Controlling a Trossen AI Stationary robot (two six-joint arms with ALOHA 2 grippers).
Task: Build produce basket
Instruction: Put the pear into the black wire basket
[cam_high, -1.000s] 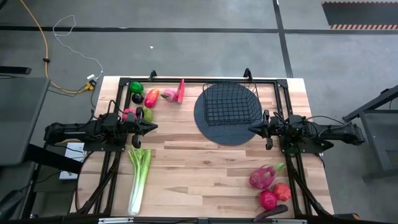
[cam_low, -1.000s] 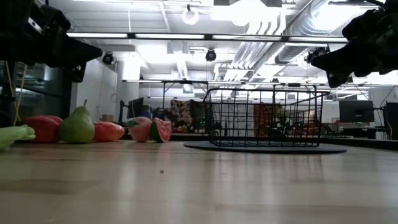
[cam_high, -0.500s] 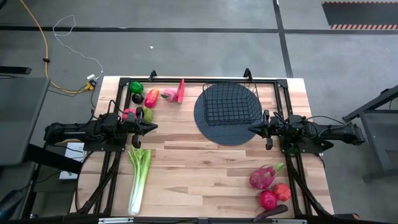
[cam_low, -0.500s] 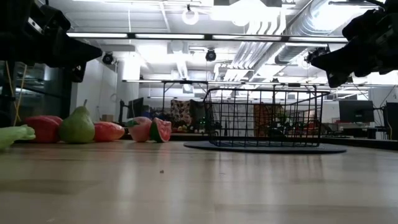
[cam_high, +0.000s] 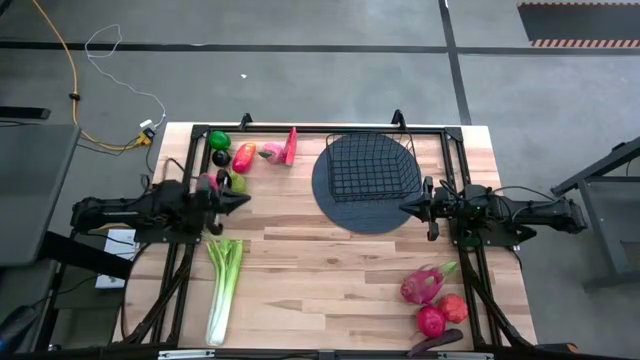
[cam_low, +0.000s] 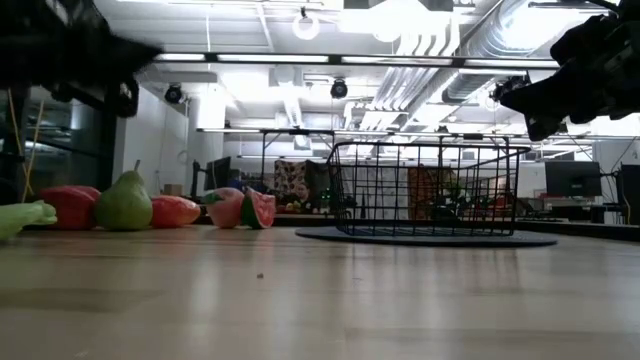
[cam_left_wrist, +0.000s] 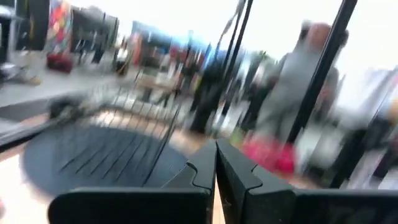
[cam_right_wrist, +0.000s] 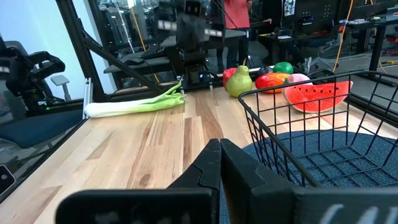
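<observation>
Both grippers have their fingers pressed together, holding nothing: the left gripper (cam_high: 243, 202) hangs left of the basket (cam_high: 372, 166), the right gripper (cam_high: 405, 208) just above its near right edge. The black wire-mesh basket sits on a round dark mat on the pale wood-plank table (cam_high: 320, 270), with celery (cam_high: 222, 288) and a pink dragon fruit (cam_high: 424, 283) on the planks nearer than it, concrete floor around

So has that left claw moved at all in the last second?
Yes. The left gripper has risen slightly and turned a little in place.
</observation>
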